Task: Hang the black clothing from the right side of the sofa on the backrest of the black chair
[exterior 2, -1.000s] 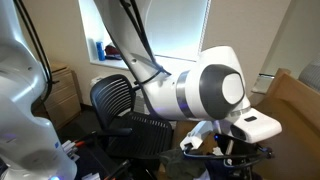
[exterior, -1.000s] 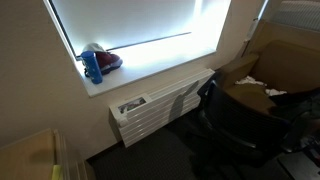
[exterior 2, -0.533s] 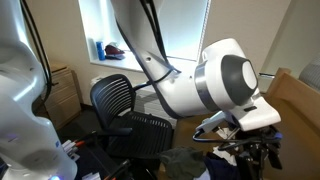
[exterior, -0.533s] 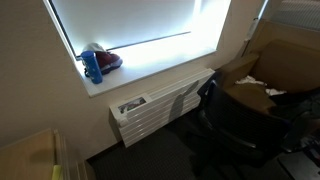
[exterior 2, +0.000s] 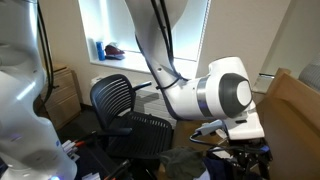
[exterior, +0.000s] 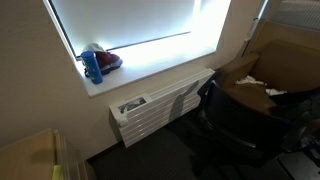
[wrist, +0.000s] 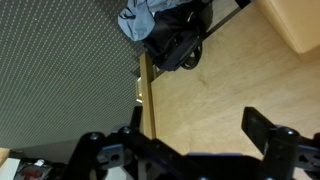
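The black mesh chair stands left of centre in an exterior view, and dimly at the right in the other exterior view. My gripper hangs low at the right, past the chair, partly cut off by the frame edge. In the wrist view the gripper is open and empty above a light wooden surface. A dark bundle that may be the black clothing lies at the top, with a blue-grey cloth beside it. A sofa is recognisable.
A grey mesh surface fills the left of the wrist view. A window sill with a blue bottle and a white radiator stand behind the chair. A tan sofa is at the right.
The arm's wrist has turned, while the gripper has stayed near the bottom right of the exterior view. The chair has not moved.
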Available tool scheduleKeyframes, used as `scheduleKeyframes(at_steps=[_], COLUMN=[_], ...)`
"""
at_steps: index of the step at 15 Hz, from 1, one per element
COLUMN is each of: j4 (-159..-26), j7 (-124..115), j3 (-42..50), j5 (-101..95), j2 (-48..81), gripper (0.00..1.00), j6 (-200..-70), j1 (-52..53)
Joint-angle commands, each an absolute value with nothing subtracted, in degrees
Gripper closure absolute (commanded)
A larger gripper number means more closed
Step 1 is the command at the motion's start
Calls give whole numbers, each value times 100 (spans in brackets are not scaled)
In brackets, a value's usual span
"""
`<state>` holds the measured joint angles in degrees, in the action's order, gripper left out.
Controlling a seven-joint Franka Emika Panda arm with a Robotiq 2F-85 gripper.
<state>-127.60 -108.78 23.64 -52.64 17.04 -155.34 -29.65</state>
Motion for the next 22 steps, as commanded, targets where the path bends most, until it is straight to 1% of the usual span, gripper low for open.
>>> scheduleKeyframes(at_steps=[1,2,5,8,9,10,12,14,16,17,18,20,22], j4=[-12776,-12679,-11988,-10994,-10726,-11457,-10929,-11181,-11017,-10918,-10957,-10947,-10926], j7=[-10495,-10146,-8698,-7326,-6883,-6985,-6536,-6648,-6733,-6821,-6355,-6449,-6502], j3=[2390,1668,384,-979,-1091,-28,-304,215,635,879,764,997,1033], j5=[-4239,-3727,-2163,-1242,-1058,-495,-312,48,679,934,1123,1312,1326], j2=[1967,2217,3223,4054,4203,3730,4066,4068,4397,4560,4329,4509,4584], gripper=[0,2,0,0,0,0,0,0,0,0,0,0,0], j6=[-16059,-15976,-16077,-15450,-15047,-15686,-15345,-16265,-16683,-16732,-16382,-16583,-16638], j1=[-2964,-3600,-4687,-5891,-5935,-4877,-5178,-4690,-4227,-3948,-4051,-3766,-3718])
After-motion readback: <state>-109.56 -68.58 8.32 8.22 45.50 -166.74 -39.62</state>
